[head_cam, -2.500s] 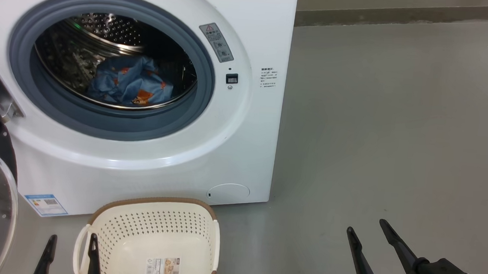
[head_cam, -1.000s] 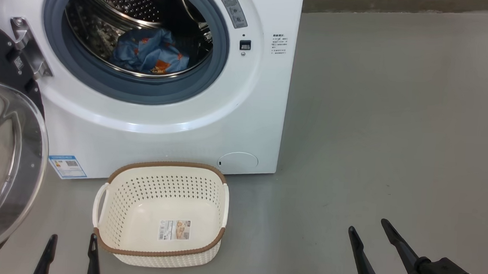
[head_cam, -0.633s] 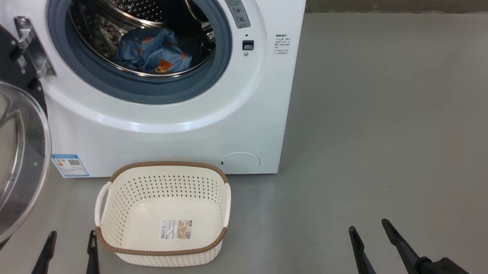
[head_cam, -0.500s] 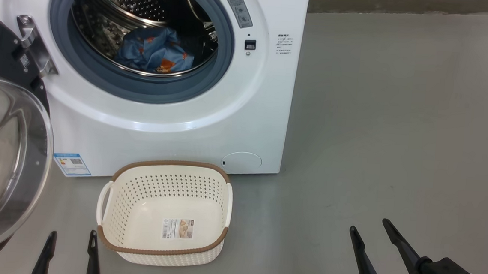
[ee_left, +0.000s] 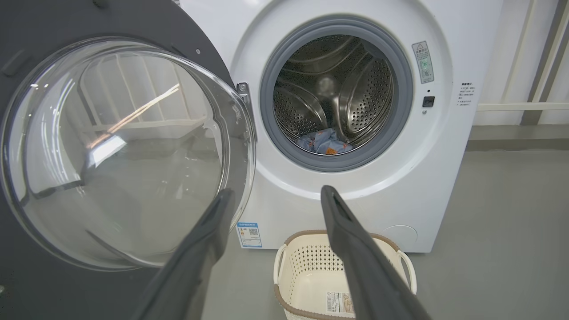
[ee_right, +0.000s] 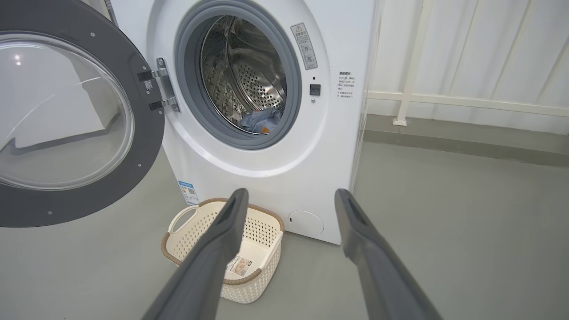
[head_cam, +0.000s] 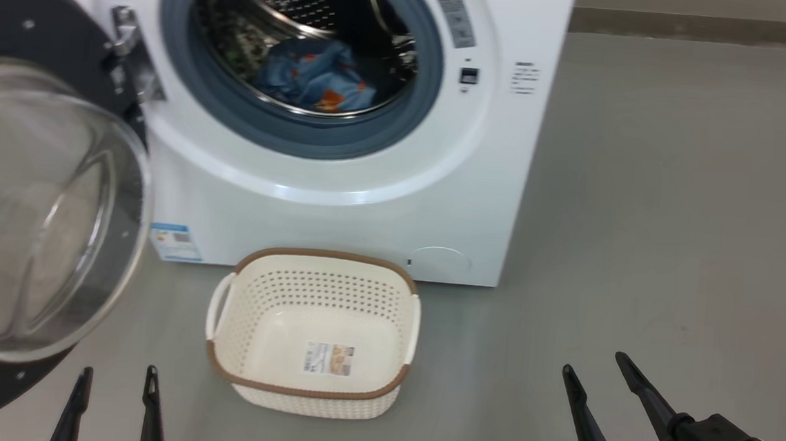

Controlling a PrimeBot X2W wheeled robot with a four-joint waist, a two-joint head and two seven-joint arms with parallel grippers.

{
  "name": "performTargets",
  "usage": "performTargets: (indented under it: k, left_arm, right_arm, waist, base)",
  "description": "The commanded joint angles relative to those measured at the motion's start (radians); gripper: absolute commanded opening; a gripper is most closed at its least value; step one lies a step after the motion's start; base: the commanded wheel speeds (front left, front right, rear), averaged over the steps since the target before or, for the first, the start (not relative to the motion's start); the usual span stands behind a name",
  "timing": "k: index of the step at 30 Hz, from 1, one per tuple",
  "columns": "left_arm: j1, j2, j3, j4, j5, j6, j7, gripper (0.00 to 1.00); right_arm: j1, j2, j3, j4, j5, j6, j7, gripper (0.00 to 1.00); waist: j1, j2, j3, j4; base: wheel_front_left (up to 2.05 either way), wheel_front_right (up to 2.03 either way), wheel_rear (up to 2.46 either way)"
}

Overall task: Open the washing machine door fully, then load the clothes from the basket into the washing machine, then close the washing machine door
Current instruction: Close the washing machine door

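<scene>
The left pincer (head_cam: 119,371) rises from the lower left of the head view with its two long dark fingers spread and nothing between them, hovering above the grey floor (head_cam: 641,231) just left of the small cream-white perforated plastic basket (head_cam: 325,255). The right pincer (head_cam: 594,366) hangs at the lower right, also spread and holding nothing, well apart from the basket. The basket stands upright on the floor, just in front of the big white boxy front-loading washing machine (head_cam: 338,210); it holds no garments, and a paper label (head_cam: 329,358) shows on its bare base. The large round washing machine door (head_cam: 34,209), a wide black ring around a bulging clear glass bowl, stands swung wide open to the left on its metal hinge (head_cam: 128,50). Inside the grey-blue door seal (head_cam: 302,134), the light blue clothes (head_cam: 320,80) with orange-brown prints lie crumpled at the bottom of the perforated steel drum (ee_left: 338,89). A blue label sticker (head_cam: 173,242) and a round flap (head_cam: 440,262) sit low on the machine's front, either side of the basket.
</scene>
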Motion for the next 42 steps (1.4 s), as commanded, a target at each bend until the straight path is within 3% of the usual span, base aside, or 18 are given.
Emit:
performTargets:
  k: [1,11,19,41,42]
  left_arm:
    - [-0.043,0.012,0.043,-0.030,0.006,0.013,-0.011,1.00]
    - [-0.025,-0.002,0.048,-0.048,0.014,0.012,-0.013,1.00]
    - [-0.029,-0.015,0.052,-0.042,0.012,-0.001,-0.013,1.00]
    - [0.000,-0.065,0.111,-0.064,0.048,-0.025,-0.014,1.00]
    - [0.000,-0.067,0.112,-0.063,0.049,-0.027,-0.014,0.64]
  right_arm:
    - [-0.015,-0.011,0.026,-0.034,0.002,0.006,0.004,1.00]
    - [-0.029,-0.023,0.037,-0.043,0.003,0.006,0.015,1.00]
    - [-0.036,-0.020,0.053,-0.045,0.005,0.006,0.015,1.00]
    - [-0.084,-0.030,0.092,-0.009,0.018,0.006,0.006,1.00]
    - [-0.084,-0.030,0.091,-0.008,0.018,0.006,0.006,1.00]
  waist:
    - [0.0000,-0.0001,0.004,0.078]
    - [0.0000,-0.0001,0.011,0.278]
    - [0.0000,-0.0001,0.018,0.381]
    - [0.0000,-0.0001,0.038,0.393]
    - [0.0000,-0.0001,0.038,0.393]
  base:
    - [0.00,0.00,0.00]
    - [0.00,0.00,0.00]
    - [0.00,0.00,0.00]
    - [0.00,0.00,0.00]
    - [0.00,0.00,0.00]
